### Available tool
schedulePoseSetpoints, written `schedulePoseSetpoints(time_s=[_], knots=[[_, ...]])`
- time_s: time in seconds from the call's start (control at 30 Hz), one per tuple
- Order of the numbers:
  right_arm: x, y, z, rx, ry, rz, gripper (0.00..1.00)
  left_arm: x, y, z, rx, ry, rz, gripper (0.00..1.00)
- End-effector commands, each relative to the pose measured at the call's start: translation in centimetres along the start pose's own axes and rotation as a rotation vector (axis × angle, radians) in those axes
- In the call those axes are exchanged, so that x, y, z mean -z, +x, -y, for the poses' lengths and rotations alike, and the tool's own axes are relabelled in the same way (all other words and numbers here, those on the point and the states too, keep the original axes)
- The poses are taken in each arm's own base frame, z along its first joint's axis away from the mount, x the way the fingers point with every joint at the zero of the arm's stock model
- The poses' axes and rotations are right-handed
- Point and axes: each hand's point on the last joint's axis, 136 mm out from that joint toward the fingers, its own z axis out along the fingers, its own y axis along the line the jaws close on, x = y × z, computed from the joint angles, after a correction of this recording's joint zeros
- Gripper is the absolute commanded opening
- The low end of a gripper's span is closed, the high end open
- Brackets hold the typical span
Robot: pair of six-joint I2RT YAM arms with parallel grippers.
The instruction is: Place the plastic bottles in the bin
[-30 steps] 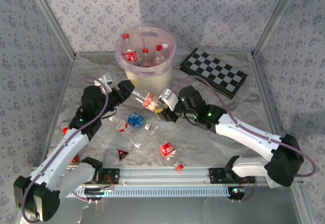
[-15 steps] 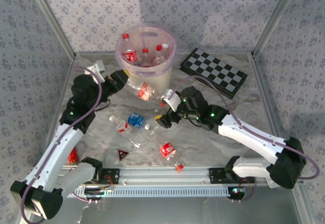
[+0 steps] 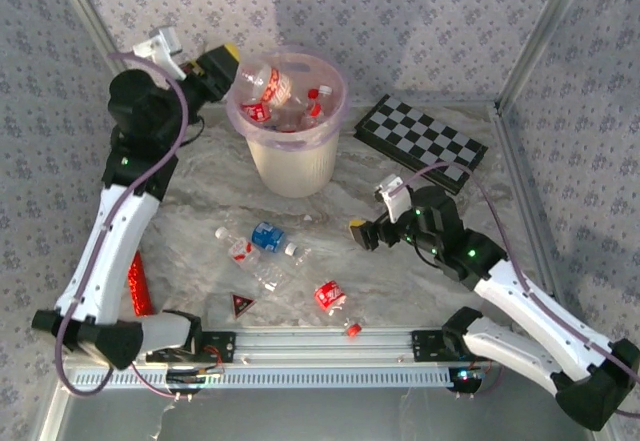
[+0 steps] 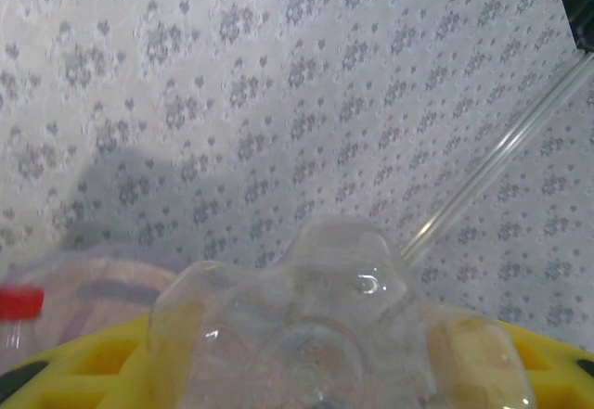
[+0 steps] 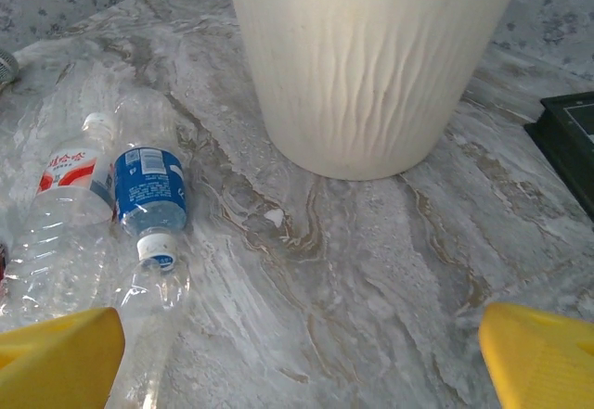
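With my left fingers (image 3: 228, 54) clenched on the base of a clear bottle (image 3: 265, 81) held above the left part of the bin (image 3: 290, 161), I centre it over the opening before releasing, while my right fingers (image 5: 56, 353) hang spread and empty above the desk (image 3: 200, 181).

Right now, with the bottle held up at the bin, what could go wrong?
1. The bottle in the left claw hangs over the left rim of the bin; released here, it may catch the rim and fall outside.
2. The bottles inside reach near the rim, so it could bounce out.
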Motion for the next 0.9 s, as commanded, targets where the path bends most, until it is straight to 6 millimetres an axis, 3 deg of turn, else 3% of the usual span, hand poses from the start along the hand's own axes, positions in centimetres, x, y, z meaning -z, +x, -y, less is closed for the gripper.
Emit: schedulePoseSetpoints(time_s=[0.0, 0.17, 0.47, 0.57, 0.7, 0.87], knots=[[1.0, 1.4, 0.9, -0.047, 0.053, -0.032, 1.00, -1.4, -3.0, 0.2, -0.121, -0.019, 0.087, 0.00], [1.6, 2.0, 1.5, -0.075, 0.080, -0.019, 1.00, -5.7, -2.8, -2.0, -0.208, -0.063, 0.081, 0.00], [1.1, 2.7, 1.4, -0.099, 0.074, -0.037, 1.00, -12.8, 1.3, -7.0, -0.319, -0.193, -0.027, 0.00], [1.0, 3.2, 1.4, -0.107, 0.074, -0.048, 1.00, -15.1, 3.6, -8.7, -0.353, -0.234, -0.099, 0.00], [0.9, 3.5, 1.4, -0.109, 0.074, -0.056, 1.00, -17.8, 7.4, -9.3, -0.458, -0.256, -0.207, 0.00], [0.8, 3.6, 1.5, -0.109, 0.080, -0.061, 1.00, -19.8, 13.7, -9.8, -0.546, -0.231, -0.366, 0.00]])
